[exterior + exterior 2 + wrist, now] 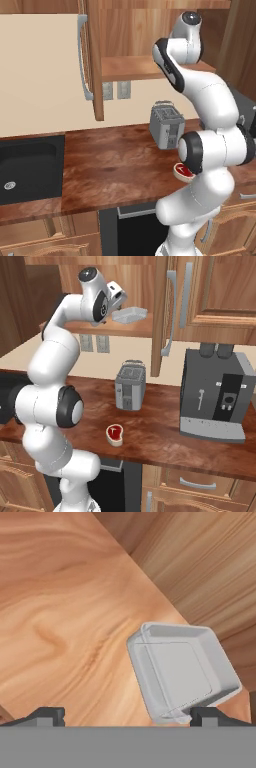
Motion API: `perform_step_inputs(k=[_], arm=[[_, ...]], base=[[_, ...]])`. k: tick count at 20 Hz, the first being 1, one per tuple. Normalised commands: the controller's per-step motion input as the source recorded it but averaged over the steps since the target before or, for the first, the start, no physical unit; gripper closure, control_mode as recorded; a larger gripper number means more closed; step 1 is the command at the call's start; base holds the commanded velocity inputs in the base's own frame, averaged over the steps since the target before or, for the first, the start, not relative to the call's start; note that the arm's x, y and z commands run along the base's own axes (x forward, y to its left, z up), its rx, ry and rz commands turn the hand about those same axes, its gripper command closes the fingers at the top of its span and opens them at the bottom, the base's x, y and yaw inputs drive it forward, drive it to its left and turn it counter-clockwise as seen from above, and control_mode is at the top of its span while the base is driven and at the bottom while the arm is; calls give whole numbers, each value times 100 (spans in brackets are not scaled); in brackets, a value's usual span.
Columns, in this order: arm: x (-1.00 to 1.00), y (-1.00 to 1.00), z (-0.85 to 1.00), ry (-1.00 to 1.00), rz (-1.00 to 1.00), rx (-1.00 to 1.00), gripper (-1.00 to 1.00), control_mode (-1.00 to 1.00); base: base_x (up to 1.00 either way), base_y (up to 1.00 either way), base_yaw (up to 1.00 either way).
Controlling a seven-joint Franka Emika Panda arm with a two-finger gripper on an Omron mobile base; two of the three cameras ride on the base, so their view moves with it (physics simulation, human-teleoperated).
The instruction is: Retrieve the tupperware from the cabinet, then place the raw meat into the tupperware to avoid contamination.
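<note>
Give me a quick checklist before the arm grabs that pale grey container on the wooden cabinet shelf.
1. Brown wooden cabinet door swung open: ok.
2. Pale grey-white shallow plastic tupperware on the wooden shelf, upright: ok.
3. Gripper open wide: ok.
4. Tupperware centred between the fingertips: not ok, it sits toward one fingertip.
5. Red raw steak with a cream fat rim waiting on the wooden counter: ok.
6. Fingers low enough around the walls: cannot tell.

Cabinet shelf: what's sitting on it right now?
On the cabinet's plain wooden shelf sits the tupperware, apparently empty, with the open gripper just before it. Part of the shelf is hidden behind the arm.
</note>
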Motion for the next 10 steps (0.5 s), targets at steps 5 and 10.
perform_step_inputs(k=[5, 10], arm=[[19, 0, -3, 1, 0, 0, -100, -100], [15, 0, -9, 0, 0, 0, -100, -100]], base=[[0, 0, 0], [0, 0, 0]])
